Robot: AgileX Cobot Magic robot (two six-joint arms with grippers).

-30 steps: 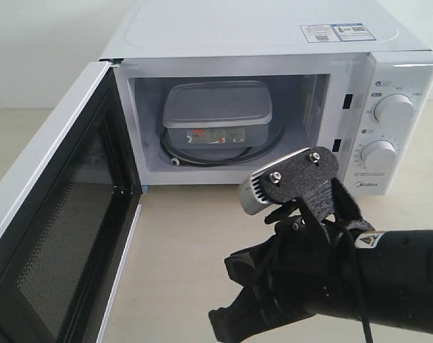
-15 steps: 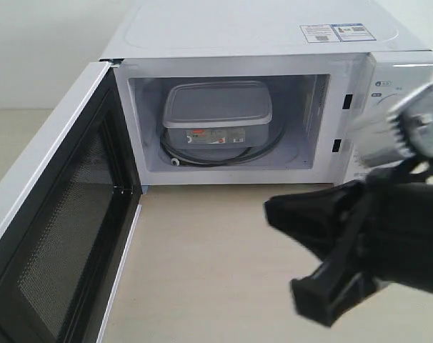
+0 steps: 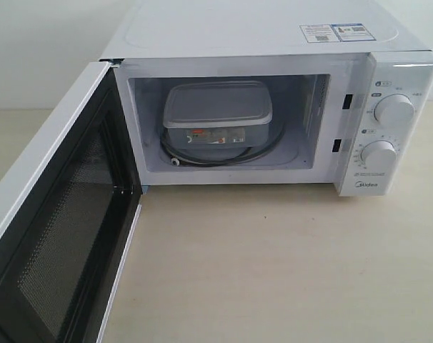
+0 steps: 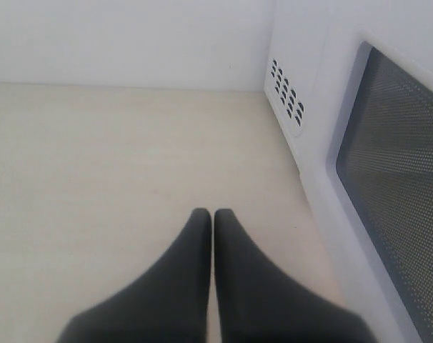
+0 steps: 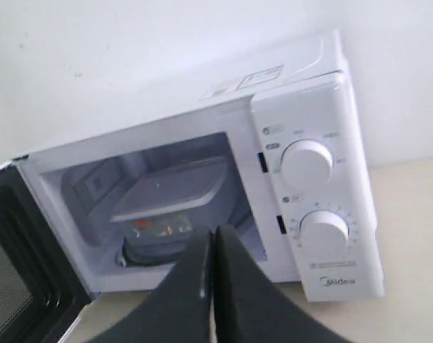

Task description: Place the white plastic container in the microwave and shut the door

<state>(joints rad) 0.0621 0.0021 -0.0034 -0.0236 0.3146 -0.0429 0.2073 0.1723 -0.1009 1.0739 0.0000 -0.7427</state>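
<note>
The white plastic container [image 3: 216,114] sits inside the microwave [image 3: 274,43] on the turntable, its lid on and a red mark facing out; it also shows in the right wrist view [image 5: 170,196]. The door [image 3: 52,236] hangs wide open to the left, its black mesh inner face showing. My right gripper [image 5: 213,232] is shut and empty, held back from the microwave [image 5: 302,179] front. My left gripper [image 4: 213,213] is shut and empty, beside the door's outer face [image 4: 388,186] over the table. Neither gripper appears in the exterior view.
Two round dials [image 3: 394,109] sit on the right panel. A beige tabletop [image 3: 274,264] stretches in front of the oven, and a white wall [image 4: 131,39] stands behind.
The right arm, which filled the lower right of the exterior view, has swung right and left that view entirely. The container and door have not moved.
</note>
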